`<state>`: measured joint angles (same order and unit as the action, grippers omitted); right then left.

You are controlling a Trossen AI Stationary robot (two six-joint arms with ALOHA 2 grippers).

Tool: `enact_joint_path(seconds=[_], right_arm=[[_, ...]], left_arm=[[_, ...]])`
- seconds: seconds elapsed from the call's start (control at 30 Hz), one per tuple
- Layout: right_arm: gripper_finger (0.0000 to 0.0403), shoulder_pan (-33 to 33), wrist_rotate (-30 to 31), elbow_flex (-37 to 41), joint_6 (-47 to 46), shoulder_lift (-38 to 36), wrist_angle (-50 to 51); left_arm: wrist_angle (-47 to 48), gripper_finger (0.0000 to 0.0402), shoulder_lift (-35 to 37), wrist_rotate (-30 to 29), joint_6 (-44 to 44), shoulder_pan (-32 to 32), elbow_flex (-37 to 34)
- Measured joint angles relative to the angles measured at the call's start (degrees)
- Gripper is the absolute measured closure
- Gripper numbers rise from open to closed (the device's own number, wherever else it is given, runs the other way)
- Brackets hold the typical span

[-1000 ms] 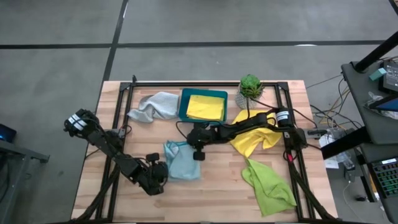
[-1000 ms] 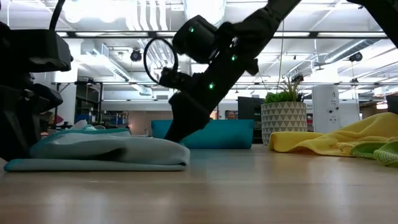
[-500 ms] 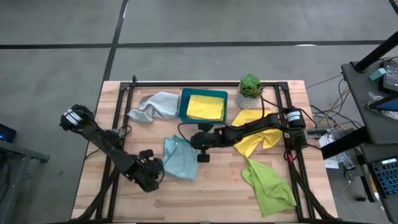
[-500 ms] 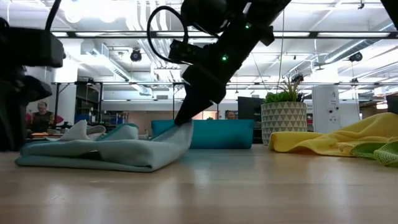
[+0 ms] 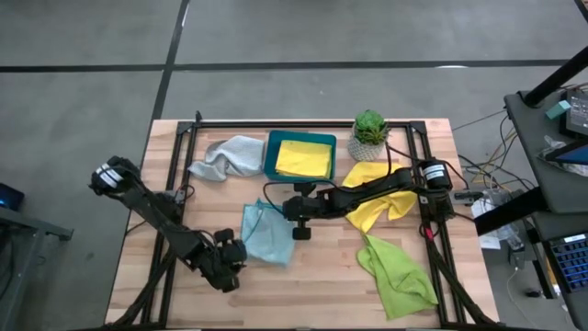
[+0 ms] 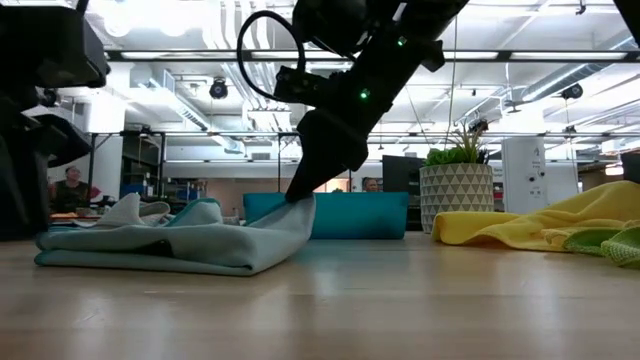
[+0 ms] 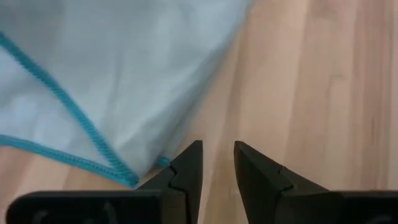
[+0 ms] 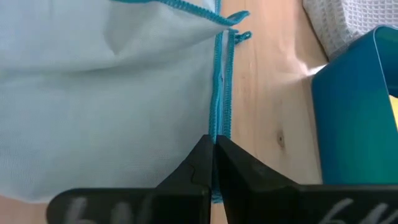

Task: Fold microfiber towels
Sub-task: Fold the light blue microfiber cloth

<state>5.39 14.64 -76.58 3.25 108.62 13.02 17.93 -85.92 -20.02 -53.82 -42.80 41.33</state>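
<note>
While the right hand (image 8: 213, 163) pinches the blue towel's (image 5: 265, 234) hemmed edge mid-bench, the left hand (image 7: 217, 167), slightly spread beside its corner, holds nothing; a pull could drag the fold askew.

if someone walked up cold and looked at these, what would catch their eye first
Probably the right gripper at the table's middle, jaws shut on the edge of the light blue towel and lifting it off the wood. The left gripper sits at that towel's near corner, jaws slightly apart and empty. Next come the bright colours: a yellow towel in the teal tray, and the lime green towel at the table's right front.
</note>
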Motion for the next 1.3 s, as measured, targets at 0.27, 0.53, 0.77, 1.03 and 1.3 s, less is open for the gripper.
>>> enact_joint_path(seconds=[0.27,0.53,0.77,1.03,1.3], right_arm=[[0.0394,0.00,0.02,0.09,-0.22,0.00,-0.02],[0.0394,0.40,0.00,0.13,-0.61,-0.10,0.07],[0.0394,0.78,0.45,0.11,-0.63,-1.77,4.58],[0.0394,0.73,0.59,0.17,-0.81,-2.05,7.68],[0.0394,0.74,0.41,1.61,-2.13,-1.85,8.32]], left_arm=[[-0.62,0.0341,-4.86,-6.41,0.19,-0.03,0.25],[-0.40,0.0398,-6.61,-8.05,0.11,0.04,0.03],[1.53,0.0401,-6.40,-8.05,-1.33,0.02,-0.42],[2.75,0.0401,-4.88,-6.49,-1.33,0.06,-0.64],[6.71,0.0402,-3.68,-5.15,-1.42,0.04,-0.64]])
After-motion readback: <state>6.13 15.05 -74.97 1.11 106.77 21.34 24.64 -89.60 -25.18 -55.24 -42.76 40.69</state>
